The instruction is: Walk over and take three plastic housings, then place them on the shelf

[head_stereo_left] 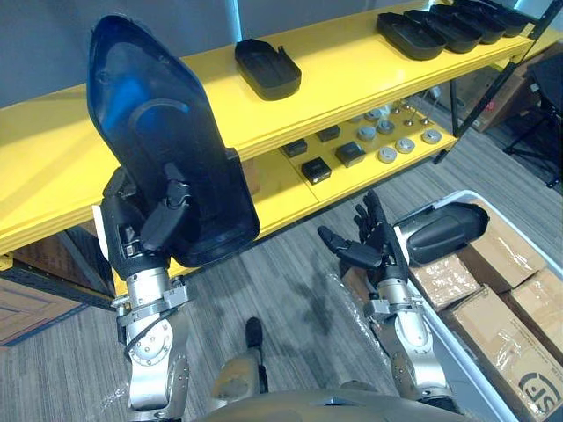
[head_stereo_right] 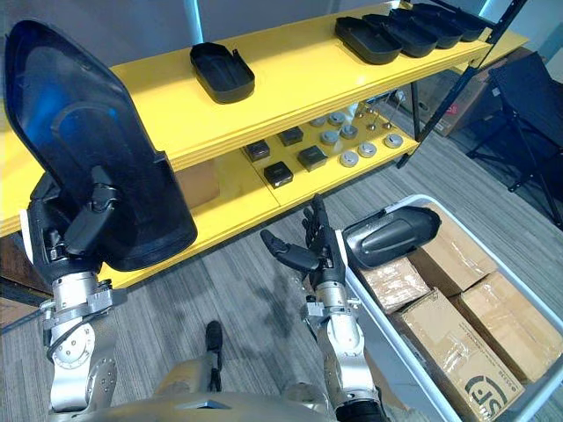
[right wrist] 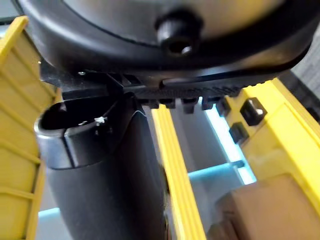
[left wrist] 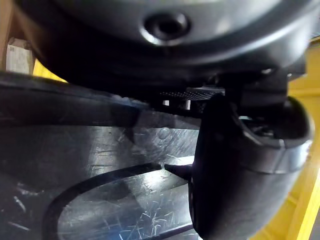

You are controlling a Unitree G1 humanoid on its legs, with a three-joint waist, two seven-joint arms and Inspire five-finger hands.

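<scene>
Yellow two-level shelf [head_stereo_left: 352, 53]: smooth painted boards; its top level is the placing target, with bare room near the left end.
White plastic bin [head_stereo_right: 400, 356]: thin-walled, holding taped brown cardboard boxes [head_stereo_left: 510, 338].
Large black plastic housing [head_stereo_left: 158, 132]: a glossy, scuffed, tapered shell with a raised oval inside, held upright in front of the shelf. The placing step seems to be in hand; next it needs lifting over the top edge and laying flat.
Second black housing [head_stereo_left: 444, 230]: rounded, lying in the bin on the boxes, likely the next pick.
Black tray-like housings: one alone [head_stereo_left: 268, 69] and a row [head_stereo_left: 440, 26], already on the top level.
Left hand [head_stereo_left: 132, 233]: fingers and thumb clamped round the large housing's lower end.
Right hand [head_stereo_left: 374, 251]: fingers straight, empty, beside the bin.
Lower level: small black blocks [head_stereo_left: 317, 167] and grey discs [head_stereo_left: 396, 145].
</scene>
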